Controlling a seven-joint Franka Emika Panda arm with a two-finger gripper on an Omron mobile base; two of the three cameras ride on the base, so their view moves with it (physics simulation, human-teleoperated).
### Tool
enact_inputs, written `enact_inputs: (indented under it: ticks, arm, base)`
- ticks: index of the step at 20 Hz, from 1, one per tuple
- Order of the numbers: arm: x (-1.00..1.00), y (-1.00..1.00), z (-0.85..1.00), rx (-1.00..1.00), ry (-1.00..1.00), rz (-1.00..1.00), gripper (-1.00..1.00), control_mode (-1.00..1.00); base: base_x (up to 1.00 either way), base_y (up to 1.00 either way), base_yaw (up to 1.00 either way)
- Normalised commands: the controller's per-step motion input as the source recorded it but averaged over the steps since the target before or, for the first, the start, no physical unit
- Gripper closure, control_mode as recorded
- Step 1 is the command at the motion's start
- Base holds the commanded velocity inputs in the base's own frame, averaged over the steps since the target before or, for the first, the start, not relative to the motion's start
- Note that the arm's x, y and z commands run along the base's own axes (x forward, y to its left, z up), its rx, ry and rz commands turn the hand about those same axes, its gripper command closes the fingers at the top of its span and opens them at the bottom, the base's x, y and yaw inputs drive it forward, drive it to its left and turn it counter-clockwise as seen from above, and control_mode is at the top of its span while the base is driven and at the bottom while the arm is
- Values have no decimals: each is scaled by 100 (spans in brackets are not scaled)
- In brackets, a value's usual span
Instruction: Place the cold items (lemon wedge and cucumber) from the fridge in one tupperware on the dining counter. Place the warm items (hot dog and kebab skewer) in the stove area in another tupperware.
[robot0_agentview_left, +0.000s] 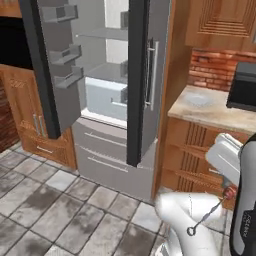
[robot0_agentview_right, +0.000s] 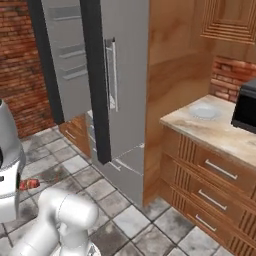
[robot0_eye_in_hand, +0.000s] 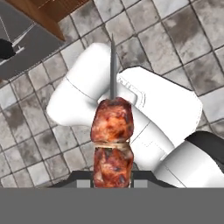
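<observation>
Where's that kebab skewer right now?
The kebab skewer is gripped between the robot's fingers in the hand view, hanging above the tiled floor, its metal tip pointing away from the hand.

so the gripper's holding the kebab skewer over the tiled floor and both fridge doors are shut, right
Not quite: the fridge doors are open, not shut. The left base view shows the left door swung out, with its shelves and the white interior visible. The rest holds: in the hand view the gripper is shut on the kebab skewer, with the tiled floor beyond it.
</observation>
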Motion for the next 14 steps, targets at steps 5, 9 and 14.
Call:
enact_inputs:
  ticks: [5,9,14]
  arm:
    - [0,0,0,0,0,0,100,100]
    - [0,0,0,0,0,0,100,100]
    - [0,0,0,0,0,0,100,100]
  base:
    - [-50,91,70]
    - [-51,99,80]
    - [-18,81,87]
